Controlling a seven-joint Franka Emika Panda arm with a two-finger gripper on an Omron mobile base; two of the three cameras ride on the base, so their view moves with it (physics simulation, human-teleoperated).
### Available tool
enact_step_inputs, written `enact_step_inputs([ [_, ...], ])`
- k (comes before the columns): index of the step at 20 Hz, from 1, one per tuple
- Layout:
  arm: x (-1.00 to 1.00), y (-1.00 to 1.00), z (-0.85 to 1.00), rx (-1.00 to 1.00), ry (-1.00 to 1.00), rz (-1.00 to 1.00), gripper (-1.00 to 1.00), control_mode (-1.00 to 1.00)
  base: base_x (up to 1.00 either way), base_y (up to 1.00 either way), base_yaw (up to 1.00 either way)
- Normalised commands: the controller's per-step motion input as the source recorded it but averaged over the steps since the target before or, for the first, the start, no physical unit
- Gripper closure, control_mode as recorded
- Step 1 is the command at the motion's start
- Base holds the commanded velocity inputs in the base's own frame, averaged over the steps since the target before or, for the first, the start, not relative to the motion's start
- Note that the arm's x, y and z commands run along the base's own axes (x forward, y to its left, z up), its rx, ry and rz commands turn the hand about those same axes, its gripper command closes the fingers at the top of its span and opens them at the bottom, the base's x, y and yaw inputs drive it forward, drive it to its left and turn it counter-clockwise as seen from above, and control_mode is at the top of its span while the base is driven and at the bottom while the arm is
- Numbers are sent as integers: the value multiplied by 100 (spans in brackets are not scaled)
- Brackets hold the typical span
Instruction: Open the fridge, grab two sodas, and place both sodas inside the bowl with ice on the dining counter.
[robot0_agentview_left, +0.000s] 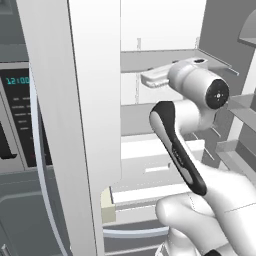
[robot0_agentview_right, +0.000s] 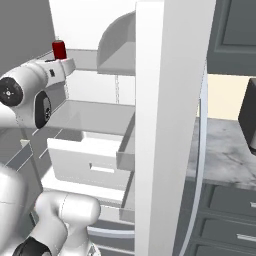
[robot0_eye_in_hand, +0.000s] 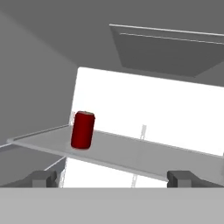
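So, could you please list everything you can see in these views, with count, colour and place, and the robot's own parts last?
fridge: one, grey outside and white inside, doors swung open, right in front of the robot.
soda can: one in sight, red with a pale top, upright on the upper shelf at its left end.
shelves: several, pale grey, across the fridge interior.
drawer: one, white, below the shelves.
door bins: a few, grey, on the inside of the open door.
wall oven: one, grey with a black digital panel, left of the fridge.
counter: one, light grey marble, right of the fridge, with grey drawers under it.
arm: one, white with dark joints, reaching into the fridge.
gripper: one, dark tips, open, short of the can.
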Motion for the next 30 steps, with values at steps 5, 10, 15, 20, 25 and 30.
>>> enact_step_inputs([
  [5,45,60,3,0,3,-6,-100,-100,0,0,0],
  [10,33,35,5,6,5,-3,-100,-100,0,0,0],
  [15,20,8,5,15,9,0,-100,-100,0,0,0],
  [20,14,0,0,4,6,0,-100,-100,0,0,0],
  [25,28,0,0,5,2,-2,-100,-100,0,0,0],
  [30,43,2,0,6,3,-3,-100,-100,0,0,0],
])
